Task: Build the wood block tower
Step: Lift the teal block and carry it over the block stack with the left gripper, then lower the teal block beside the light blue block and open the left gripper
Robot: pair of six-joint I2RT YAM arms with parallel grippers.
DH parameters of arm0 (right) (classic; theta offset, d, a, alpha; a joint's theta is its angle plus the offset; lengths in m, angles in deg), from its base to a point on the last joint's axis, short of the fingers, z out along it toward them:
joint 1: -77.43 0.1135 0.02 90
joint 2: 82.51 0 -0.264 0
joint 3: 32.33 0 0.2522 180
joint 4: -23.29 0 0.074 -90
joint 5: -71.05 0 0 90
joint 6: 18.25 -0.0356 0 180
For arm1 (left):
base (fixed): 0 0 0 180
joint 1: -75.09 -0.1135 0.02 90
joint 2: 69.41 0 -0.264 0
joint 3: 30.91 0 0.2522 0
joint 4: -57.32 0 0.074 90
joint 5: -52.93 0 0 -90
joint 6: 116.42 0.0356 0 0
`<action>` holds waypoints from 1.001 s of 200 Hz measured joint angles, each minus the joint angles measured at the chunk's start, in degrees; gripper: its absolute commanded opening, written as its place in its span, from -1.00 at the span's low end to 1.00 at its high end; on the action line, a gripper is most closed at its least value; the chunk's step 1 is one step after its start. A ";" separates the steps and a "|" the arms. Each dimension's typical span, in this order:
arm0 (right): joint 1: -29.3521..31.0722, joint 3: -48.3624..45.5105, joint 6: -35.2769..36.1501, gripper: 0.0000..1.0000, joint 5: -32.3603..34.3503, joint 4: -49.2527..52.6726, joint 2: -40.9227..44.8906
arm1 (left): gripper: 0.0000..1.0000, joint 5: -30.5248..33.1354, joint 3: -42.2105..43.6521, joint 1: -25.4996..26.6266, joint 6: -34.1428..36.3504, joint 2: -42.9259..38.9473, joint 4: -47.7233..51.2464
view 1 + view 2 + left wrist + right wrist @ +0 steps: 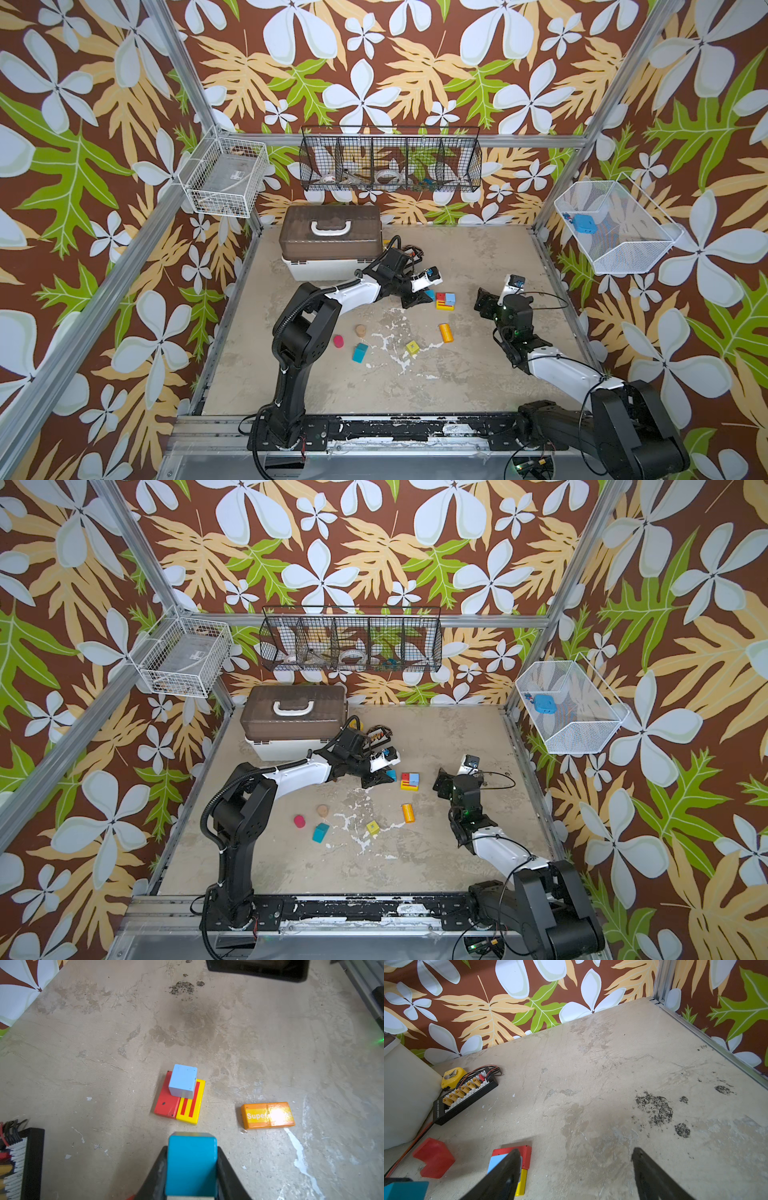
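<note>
The tower is a low stack near the table's middle: a yellow striped flat block, a red block and a light blue cube on top. My left gripper is shut on a blue block just left of the stack, apart from it. My right gripper stands open and empty to the stack's right. Loose wood blocks lie nearer the front: an orange block, a yellow-green cube, a teal block, a pink cylinder and a tan cylinder. A red arch lies to the left of the stack.
A brown-lidded white case stands at the back left. Beside it lie a black connector board and a yellow tape measure. Wire baskets hang on the walls above the table.
</note>
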 measured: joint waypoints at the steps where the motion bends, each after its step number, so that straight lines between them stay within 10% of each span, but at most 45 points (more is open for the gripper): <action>1: 0.00 0.00 0.00 0.68 0.00 0.00 0.00 | -1.00 0.00 -0.13 0.00 0.07 0.07 0.11; 200: 0.07 0.00 0.00 0.70 0.00 0.00 -0.09 | -1.00 1.29 -28.72 2.95 10.23 19.52 23.54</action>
